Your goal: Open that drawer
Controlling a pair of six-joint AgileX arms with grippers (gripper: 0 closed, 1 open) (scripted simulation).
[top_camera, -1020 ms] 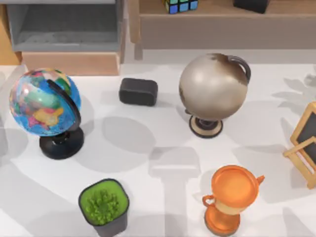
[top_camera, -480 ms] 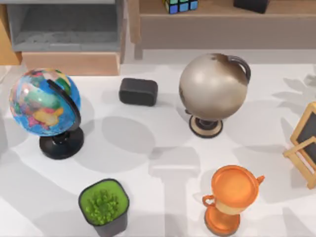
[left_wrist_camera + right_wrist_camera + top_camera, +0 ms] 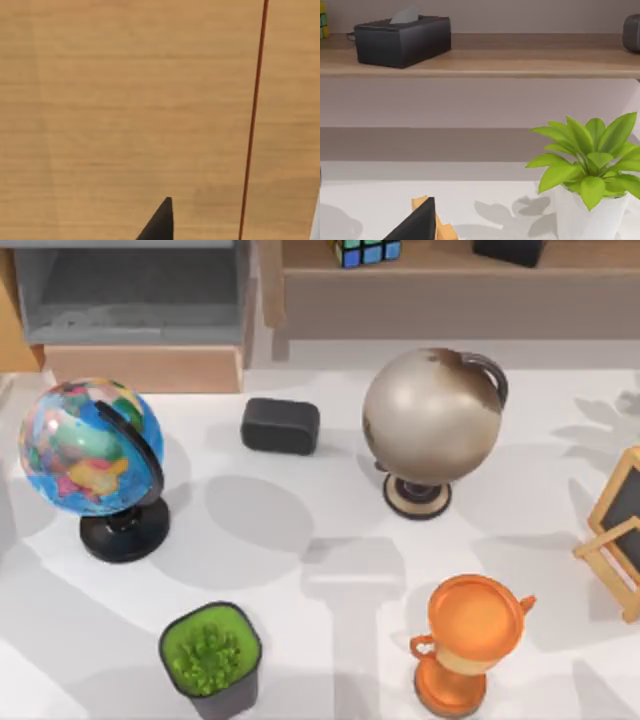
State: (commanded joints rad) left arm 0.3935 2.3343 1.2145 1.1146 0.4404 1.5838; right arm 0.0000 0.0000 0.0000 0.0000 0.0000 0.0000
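At upper left of the top view, a grey compartment is sitting open; both grippers' states you cannot tell.

A study: globes [image 3: 92, 447], shelf [image 3: 480, 62], tissue box [image 3: 402, 40].

A white table [image 3: 300, 540] carries a colourful globe [image 3: 88, 448], a grey globe [image 3: 432, 418], a black block [image 3: 280, 426], a potted green plant [image 3: 210, 658], an orange trophy [image 3: 466, 640] and a small wood-framed chalkboard [image 3: 618, 530] at its right edge.
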